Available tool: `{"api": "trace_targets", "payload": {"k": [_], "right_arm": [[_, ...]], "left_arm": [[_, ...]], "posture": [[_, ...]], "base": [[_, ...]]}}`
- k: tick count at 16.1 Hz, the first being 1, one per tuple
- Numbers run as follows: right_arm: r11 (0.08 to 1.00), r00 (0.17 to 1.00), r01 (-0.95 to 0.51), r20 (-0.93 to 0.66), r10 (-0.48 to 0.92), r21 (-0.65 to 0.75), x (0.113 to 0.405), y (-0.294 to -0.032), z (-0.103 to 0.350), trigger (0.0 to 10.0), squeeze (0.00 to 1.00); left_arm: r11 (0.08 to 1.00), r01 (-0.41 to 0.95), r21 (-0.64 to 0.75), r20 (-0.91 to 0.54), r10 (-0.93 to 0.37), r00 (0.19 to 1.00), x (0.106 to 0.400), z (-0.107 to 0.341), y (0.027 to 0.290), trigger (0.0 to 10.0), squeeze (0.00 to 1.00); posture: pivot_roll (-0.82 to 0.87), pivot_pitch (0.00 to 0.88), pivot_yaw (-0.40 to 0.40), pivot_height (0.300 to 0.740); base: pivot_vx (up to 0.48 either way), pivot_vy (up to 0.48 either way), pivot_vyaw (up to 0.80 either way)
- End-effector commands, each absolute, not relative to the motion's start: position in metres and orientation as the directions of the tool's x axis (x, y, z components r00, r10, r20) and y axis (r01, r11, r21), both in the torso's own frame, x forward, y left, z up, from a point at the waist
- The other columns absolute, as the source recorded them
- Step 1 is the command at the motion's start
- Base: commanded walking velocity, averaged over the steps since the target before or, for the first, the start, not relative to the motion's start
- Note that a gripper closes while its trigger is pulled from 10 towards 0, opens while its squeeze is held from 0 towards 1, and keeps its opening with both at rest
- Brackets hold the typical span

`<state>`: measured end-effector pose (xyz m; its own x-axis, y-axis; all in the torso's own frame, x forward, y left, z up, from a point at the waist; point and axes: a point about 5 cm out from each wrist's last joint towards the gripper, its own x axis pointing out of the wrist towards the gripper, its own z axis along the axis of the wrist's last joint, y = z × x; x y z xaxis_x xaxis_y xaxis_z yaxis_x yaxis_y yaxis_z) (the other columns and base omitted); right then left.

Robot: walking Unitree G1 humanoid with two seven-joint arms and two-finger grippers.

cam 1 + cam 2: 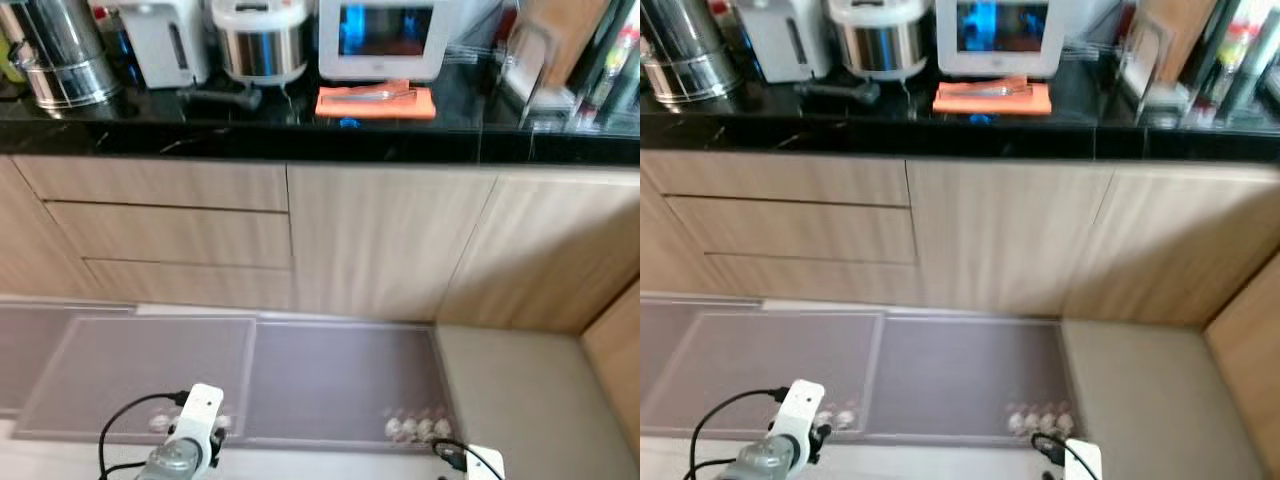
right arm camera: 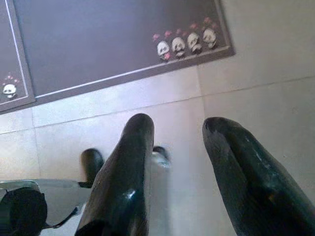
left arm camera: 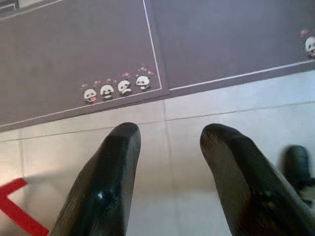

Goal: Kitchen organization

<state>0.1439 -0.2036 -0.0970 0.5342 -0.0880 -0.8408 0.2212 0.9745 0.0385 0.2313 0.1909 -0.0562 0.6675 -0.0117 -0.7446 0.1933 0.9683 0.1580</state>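
Orange cloth (image 1: pixel 376 101) on countertop (image 1: pixel 300 135), both claws low, well apart from it

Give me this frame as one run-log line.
phase: facing counter | left gripper: open, low, empty | right gripper: open, low, empty | orange cloth on counter

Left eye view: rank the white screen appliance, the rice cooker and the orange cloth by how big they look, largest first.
1. White screen appliance
2. Rice cooker, though cut off by the picture's top edge
3. Orange cloth, lying flat, so it looks smaller than it may be
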Motion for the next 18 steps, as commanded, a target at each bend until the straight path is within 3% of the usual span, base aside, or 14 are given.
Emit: {"api": "trace_targets", "payload": {"k": [1, 18], "right_arm": [[0.973, 0.524, 0.23, -0.845, -0.103, 0.023, 0.1386, -0.209, -0.0979, 10.0, 0.0], [0.974, 0.527, 0.224, -0.845, -0.093, 0.032, 0.1406, -0.2081, -0.0975, 10.0, 0.0]], "left_arm": [[0.966, 0.212, 0.148, -0.754, -0.028, 0.656, 0.23, -0.0579, 0.1858, 10.0, 0.0], [0.967, 0.206, 0.15, -0.753, -0.023, 0.657, 0.2317, -0.0567, 0.187, 10.0, 0.0]], "posture": [[-0.01, 0.0, 0.012, 0.74], [0.01, 0.0, 0.015, 0.74]], "base": [[0.0, 0.446, 0.0], [0.0, 0.45, 0.0]]}}
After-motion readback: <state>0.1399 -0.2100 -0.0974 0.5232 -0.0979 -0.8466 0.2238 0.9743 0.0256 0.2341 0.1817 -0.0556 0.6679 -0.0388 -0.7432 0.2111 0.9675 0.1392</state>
